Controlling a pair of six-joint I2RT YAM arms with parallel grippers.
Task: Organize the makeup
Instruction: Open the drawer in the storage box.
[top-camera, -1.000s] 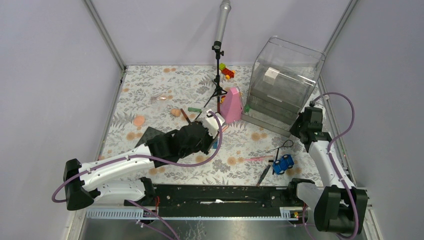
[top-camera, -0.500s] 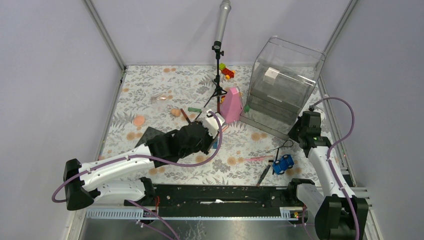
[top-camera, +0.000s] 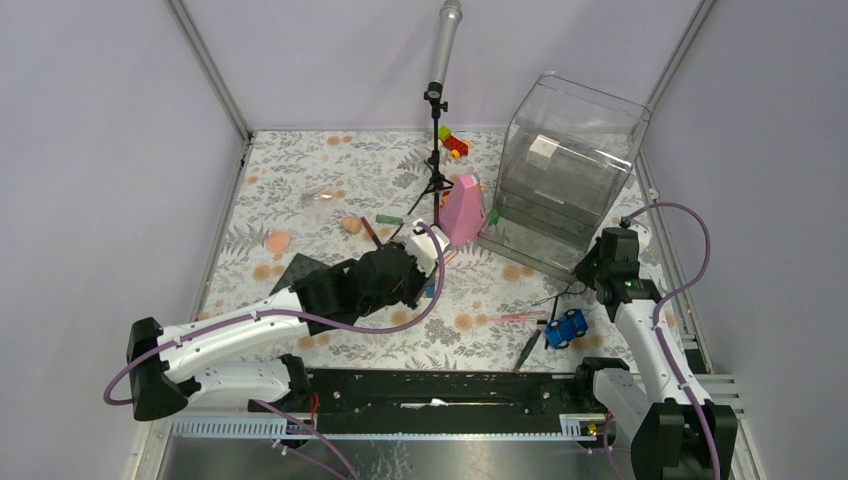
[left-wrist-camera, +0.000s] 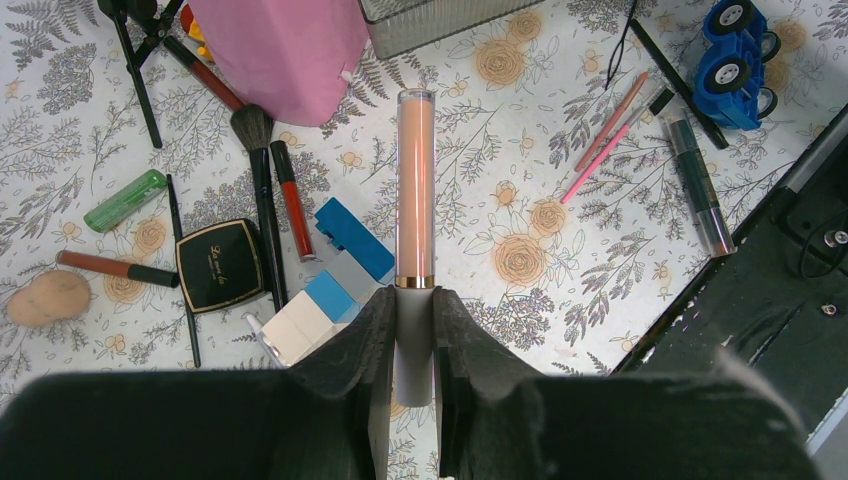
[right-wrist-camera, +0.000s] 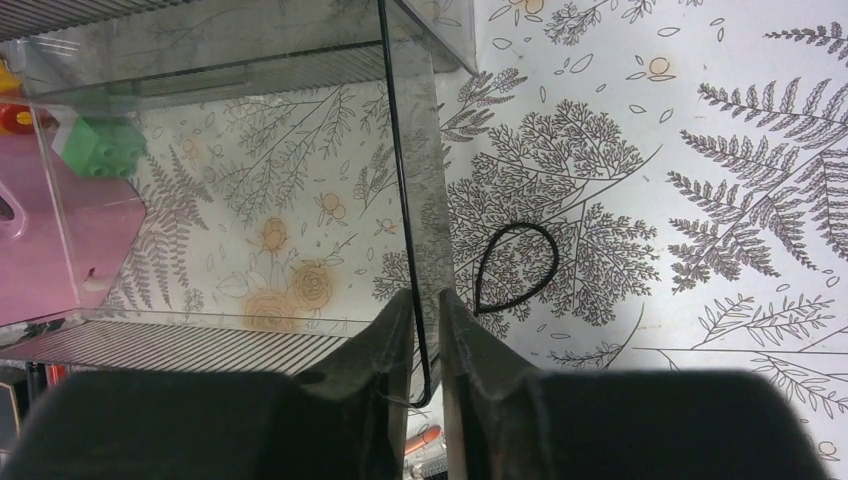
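Observation:
My left gripper (left-wrist-camera: 412, 295) is shut on the white cap of a peach lip-gloss tube (left-wrist-camera: 415, 180), held above the floral table. Under it lie a black compact (left-wrist-camera: 218, 264), a black-handled brush (left-wrist-camera: 257, 170), a red pencil (left-wrist-camera: 292, 205), a green tube (left-wrist-camera: 124, 200), a peach sponge (left-wrist-camera: 45, 297) and pink pencils (left-wrist-camera: 612, 122). My right gripper (right-wrist-camera: 425, 300) (top-camera: 597, 265) sits at the bottom drawer (right-wrist-camera: 240, 200) of the clear organizer (top-camera: 570, 160). The drawer's clear front wall (right-wrist-camera: 430, 150) fills the narrow gap between the jaws.
A pink cone (left-wrist-camera: 285, 50), blue and white blocks (left-wrist-camera: 330, 275) and a blue toy car (left-wrist-camera: 738, 60) sit among the makeup. A microphone stand (top-camera: 437, 120) rises at the back. A thin black loop (right-wrist-camera: 515, 265) lies beside the drawer. A flat dark square (top-camera: 300, 272) is at the left.
My right gripper has drawn back toward the near edge and slightly left, and the bottom drawer front has come out with it. The left arm has not moved.

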